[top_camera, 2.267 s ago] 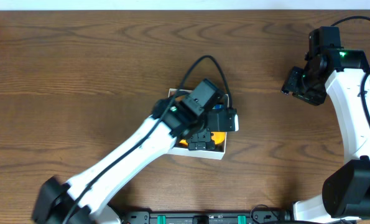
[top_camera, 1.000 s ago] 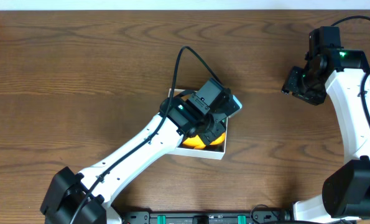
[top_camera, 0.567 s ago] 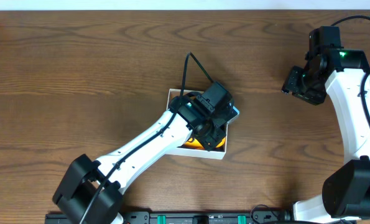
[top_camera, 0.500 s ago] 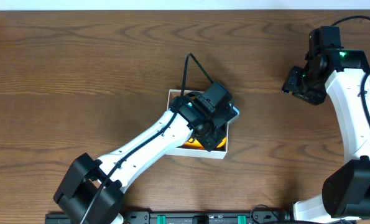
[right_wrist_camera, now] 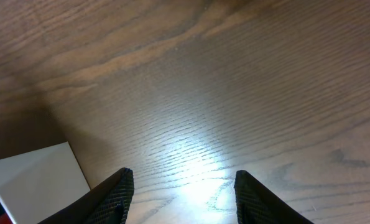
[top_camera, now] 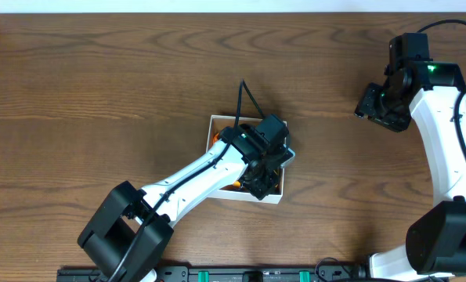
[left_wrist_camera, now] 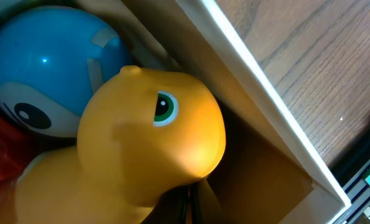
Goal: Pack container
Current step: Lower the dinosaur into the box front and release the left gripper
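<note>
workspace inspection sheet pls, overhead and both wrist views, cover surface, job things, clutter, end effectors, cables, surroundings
surface: brown wood-grain table
job's things: white-rimmed box near the centre, holding an orange toy and a blue toy side by side
clutter: nothing seen
end effectors: left end effector shut, down inside the box; right end effector open, nothing between its fingers, over table at the far right
cables: black cable loops up from the left wrist
surroundings: pale strip along the top edge; black rail along the bottom edge
</note>
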{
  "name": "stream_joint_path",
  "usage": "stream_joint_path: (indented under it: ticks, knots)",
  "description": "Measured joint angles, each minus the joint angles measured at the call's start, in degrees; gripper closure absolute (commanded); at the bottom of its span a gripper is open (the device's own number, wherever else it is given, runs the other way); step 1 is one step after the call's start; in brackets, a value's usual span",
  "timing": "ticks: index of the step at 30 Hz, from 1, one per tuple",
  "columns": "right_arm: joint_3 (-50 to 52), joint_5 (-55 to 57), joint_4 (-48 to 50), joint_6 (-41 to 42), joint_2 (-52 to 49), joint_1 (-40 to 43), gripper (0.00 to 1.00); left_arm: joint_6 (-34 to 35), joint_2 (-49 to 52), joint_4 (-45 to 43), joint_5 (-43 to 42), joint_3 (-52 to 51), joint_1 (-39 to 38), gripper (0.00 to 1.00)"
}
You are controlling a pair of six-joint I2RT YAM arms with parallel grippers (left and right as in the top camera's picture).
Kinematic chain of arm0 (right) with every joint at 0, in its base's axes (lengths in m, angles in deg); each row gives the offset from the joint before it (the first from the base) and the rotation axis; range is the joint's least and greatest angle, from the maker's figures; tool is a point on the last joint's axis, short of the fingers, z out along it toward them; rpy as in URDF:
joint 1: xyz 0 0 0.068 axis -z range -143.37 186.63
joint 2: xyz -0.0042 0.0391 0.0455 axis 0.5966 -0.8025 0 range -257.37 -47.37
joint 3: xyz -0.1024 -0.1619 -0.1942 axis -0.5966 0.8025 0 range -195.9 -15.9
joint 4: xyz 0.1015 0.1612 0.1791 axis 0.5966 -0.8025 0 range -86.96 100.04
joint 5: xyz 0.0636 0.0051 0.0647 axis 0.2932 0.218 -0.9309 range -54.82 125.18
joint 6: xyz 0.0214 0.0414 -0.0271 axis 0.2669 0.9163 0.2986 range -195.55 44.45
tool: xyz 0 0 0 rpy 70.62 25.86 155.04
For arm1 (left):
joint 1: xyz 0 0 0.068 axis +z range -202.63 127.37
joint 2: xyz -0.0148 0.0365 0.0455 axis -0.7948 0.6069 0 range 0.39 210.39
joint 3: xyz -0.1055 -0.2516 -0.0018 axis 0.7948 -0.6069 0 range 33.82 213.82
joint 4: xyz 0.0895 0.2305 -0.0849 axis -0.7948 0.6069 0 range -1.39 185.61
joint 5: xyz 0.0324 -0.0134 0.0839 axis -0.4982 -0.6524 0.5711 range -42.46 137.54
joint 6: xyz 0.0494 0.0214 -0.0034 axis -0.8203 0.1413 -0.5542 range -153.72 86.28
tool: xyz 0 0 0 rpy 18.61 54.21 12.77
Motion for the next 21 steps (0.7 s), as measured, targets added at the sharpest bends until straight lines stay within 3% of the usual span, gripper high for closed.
stream_joint_path:
  ticks: [21]
  knots:
    - [0.00, 0.00, 0.00, 0.00, 0.00, 0.00, 0.44, 0.11, -0.02, 0.26, 0.31, 3.78, -0.15, 0.93]
